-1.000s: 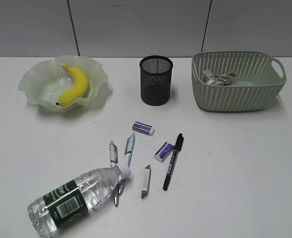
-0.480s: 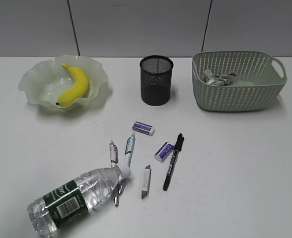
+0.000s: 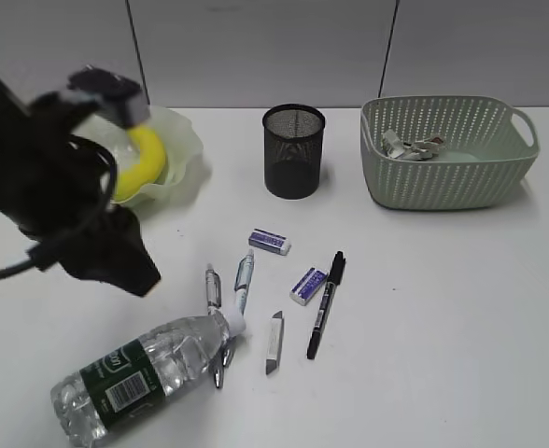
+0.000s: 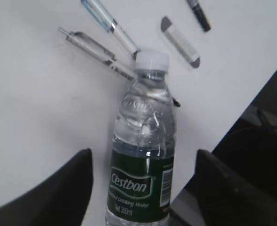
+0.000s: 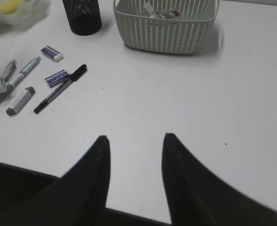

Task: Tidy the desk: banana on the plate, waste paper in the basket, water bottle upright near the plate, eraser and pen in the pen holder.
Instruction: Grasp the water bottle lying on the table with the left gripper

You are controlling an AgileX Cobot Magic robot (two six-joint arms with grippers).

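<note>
The water bottle (image 3: 144, 373) lies on its side at the front left of the desk (image 3: 461, 308), cap toward the pens. My left gripper (image 3: 130, 266) hovers above it, open; in the left wrist view the fingers (image 4: 143, 151) straddle the bottle's green label (image 4: 138, 183) without touching. The banana (image 3: 148, 154) lies in the plate (image 3: 186, 149), partly hidden by my left arm. The waste paper (image 3: 410, 145) lies in the basket (image 3: 443, 182). The pen holder (image 3: 293, 149) stands at mid-back. Erasers (image 3: 270, 241) (image 3: 307, 285) and a black pen (image 3: 325, 303) lie mid-desk. My right gripper (image 5: 134, 139) is open and empty.
Two clear-barrel pens (image 3: 244, 280) (image 3: 213, 287) lie by the bottle's cap, one partly under it. A grey eraser-like stick (image 3: 273, 342) lies beside the black pen. The desk's front edge (image 4: 232, 127) runs close to the bottle.
My left arm has come into the exterior view from the left and now hangs over the bottle, covering part of the plate. The objects have not moved.
</note>
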